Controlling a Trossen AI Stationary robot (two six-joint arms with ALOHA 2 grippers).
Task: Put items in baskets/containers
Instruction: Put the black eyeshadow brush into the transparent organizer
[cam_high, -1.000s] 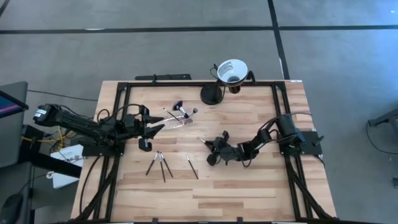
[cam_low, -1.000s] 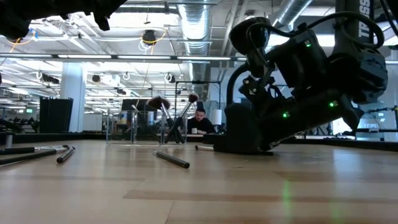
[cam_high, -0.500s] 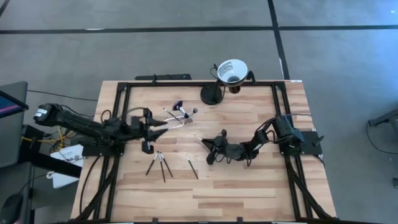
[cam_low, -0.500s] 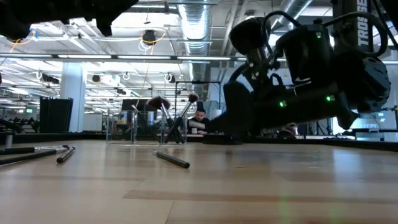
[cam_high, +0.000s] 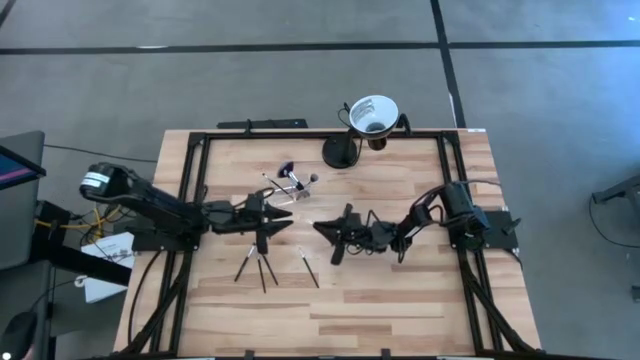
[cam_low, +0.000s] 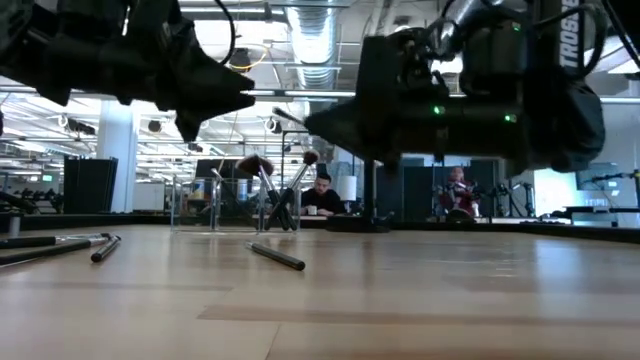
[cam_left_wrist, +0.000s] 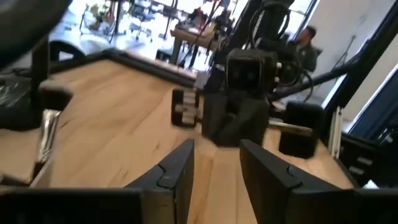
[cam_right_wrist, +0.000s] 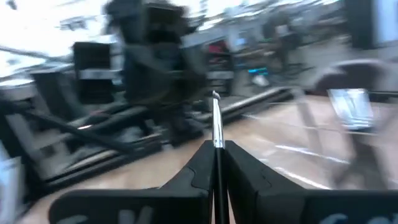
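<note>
Jaws on your right gripper (cam_right_wrist: 216, 163) pinch one brush (cam_right_wrist: 216, 121), now lifted beside the clear holder (cam_high: 290, 187); your left gripper (cam_left_wrist: 214, 165), jaws parted, has advanced toward it.

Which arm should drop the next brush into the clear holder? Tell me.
Left. The right gripper is shut on a brush, held out toward the left gripper. The left gripper is open and holds nothing. The clear holder sits just beyond both.

Open-plan lab: exposed ceiling ducts (cam_low: 310, 35), seated person (cam_low: 322, 195) at desk.
</note>
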